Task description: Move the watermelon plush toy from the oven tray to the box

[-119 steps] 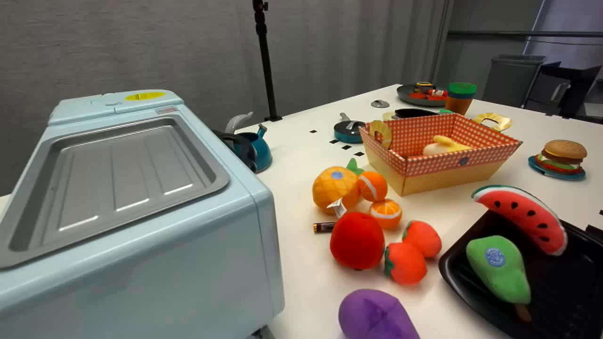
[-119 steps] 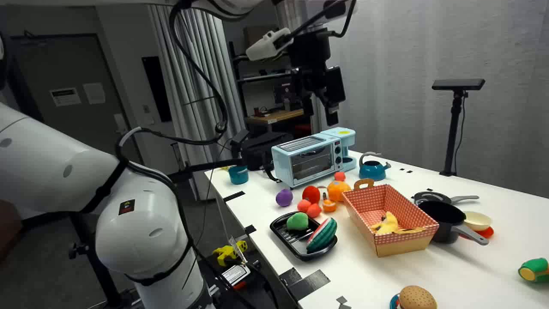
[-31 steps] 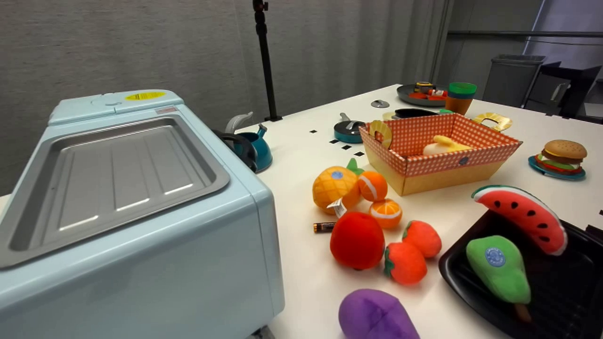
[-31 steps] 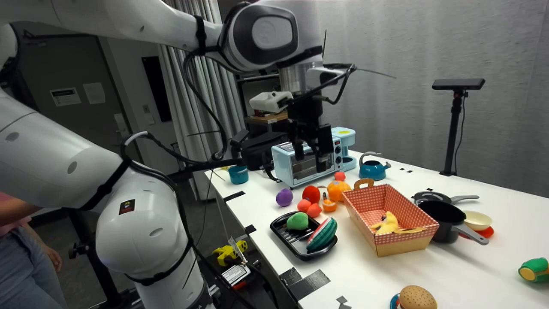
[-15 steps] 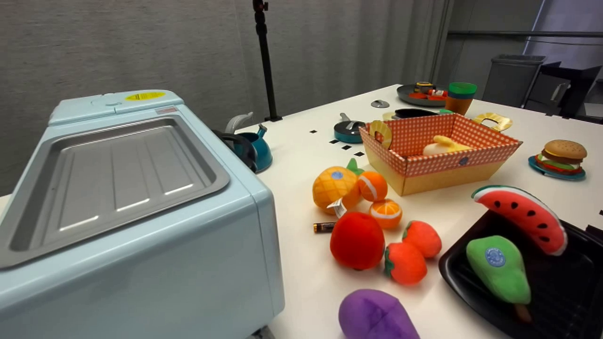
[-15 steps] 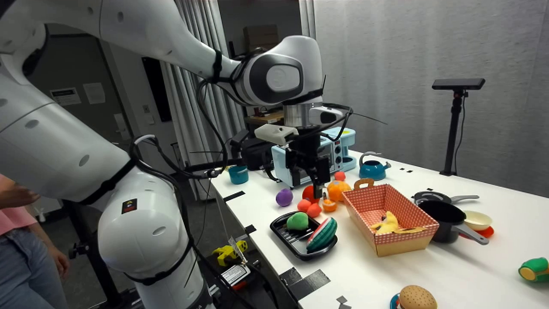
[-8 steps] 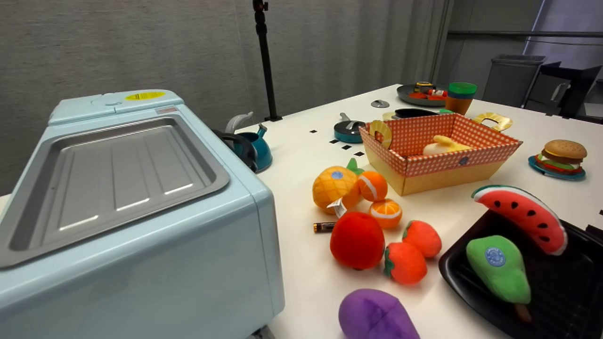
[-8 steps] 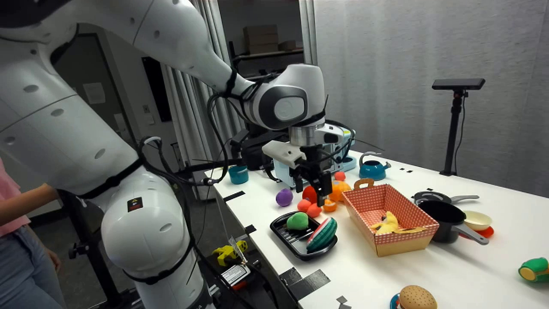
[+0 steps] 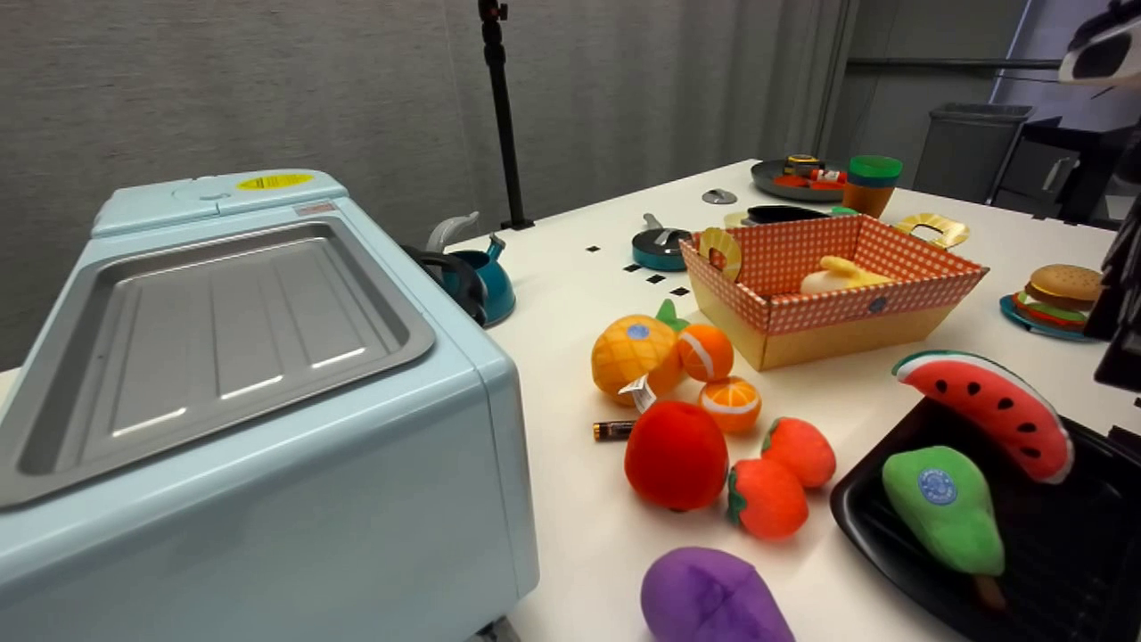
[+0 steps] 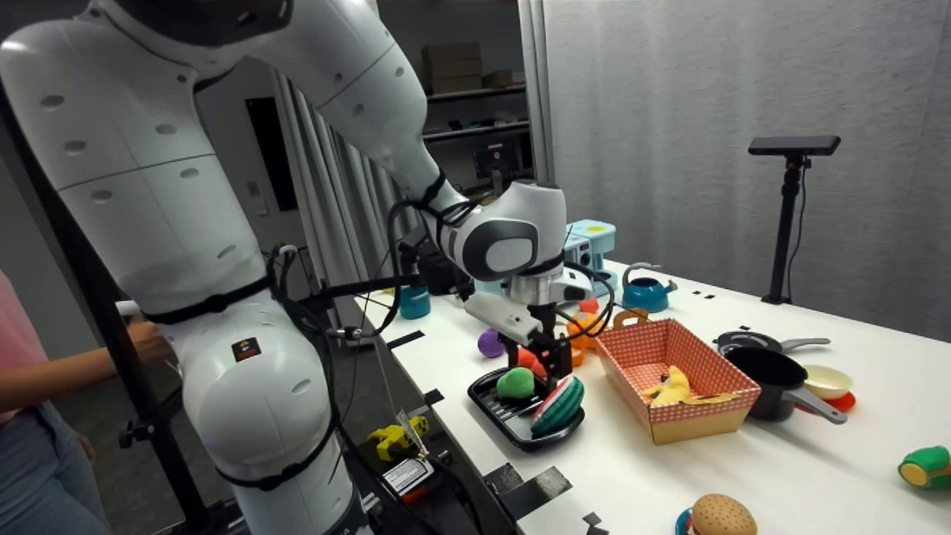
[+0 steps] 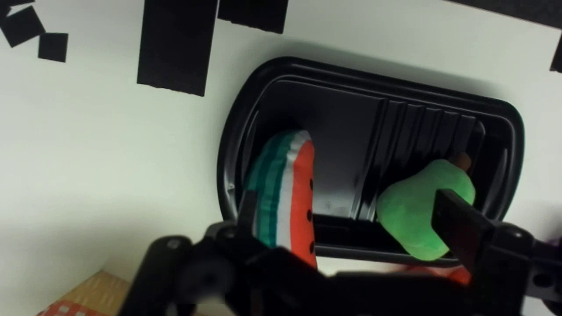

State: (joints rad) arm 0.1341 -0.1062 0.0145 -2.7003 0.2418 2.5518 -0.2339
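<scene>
Watermelon plush toy (image 11: 285, 193) in oven tray (image 11: 338, 127), beneath the spread pincer (image 11: 347, 206), nearer one jaw

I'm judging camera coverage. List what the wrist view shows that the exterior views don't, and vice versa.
Wrist view only: the gripper from above, jaws apart, partly hiding the watermelon plush toy and green plush.
In both exterior views only: the pale-blue appliance, teal kettle, burger.
Shared: both plush toys, the oven tray and the box, just a corner in the wrist view.
</scene>
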